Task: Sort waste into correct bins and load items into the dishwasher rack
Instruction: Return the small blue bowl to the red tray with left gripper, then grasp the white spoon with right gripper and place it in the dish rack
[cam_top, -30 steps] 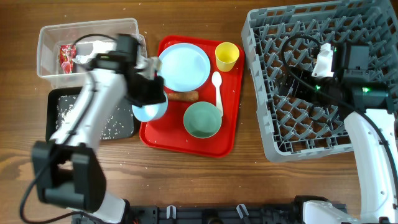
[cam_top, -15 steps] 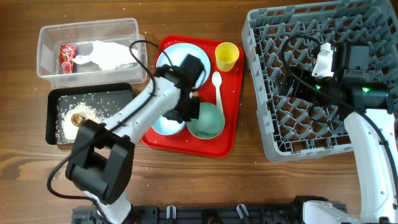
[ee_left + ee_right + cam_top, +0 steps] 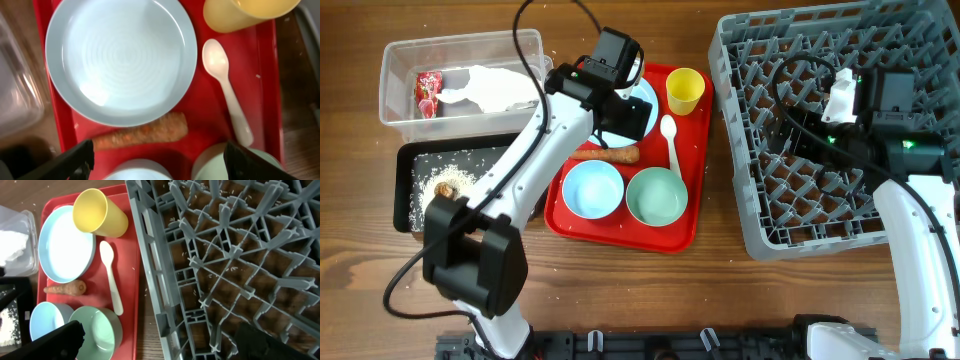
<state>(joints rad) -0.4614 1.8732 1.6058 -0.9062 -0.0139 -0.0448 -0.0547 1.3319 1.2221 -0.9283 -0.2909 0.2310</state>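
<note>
The left claw hangs over the red tray at upper centre of the overhead view, jaws spread wide and holding nothing. The carrot lies on that tray just below the plate. Its long axis runs left to right across the wrist view, slightly tilted, just above the line between the fingers. The left arm is far nearer. The right claw hovers over the rack at right, equally wide open and empty. The black tray, probably the carrot's bin, sits on the desk at left.
</note>
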